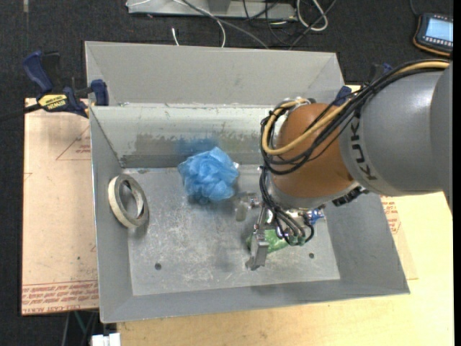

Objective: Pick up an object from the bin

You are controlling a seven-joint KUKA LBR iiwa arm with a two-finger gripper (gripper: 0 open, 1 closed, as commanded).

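My gripper [252,233] is low over the bin floor, right of the middle, and stands open: one fingertip [247,209] is farther back and the other [256,255] is nearer the front wall. A small green thing [274,238] lies at the root of the fingers, partly hidden under the gripper's body. I cannot tell whether the fingers touch it. A crumpled blue puff [209,174] lies near the back wall, up and left of the gripper and apart from it.
A roll of pale tape [128,200] leans on its edge by the bin's left wall. The arm's orange cover and cables hang over the right part of the bin, hiding the floor there.
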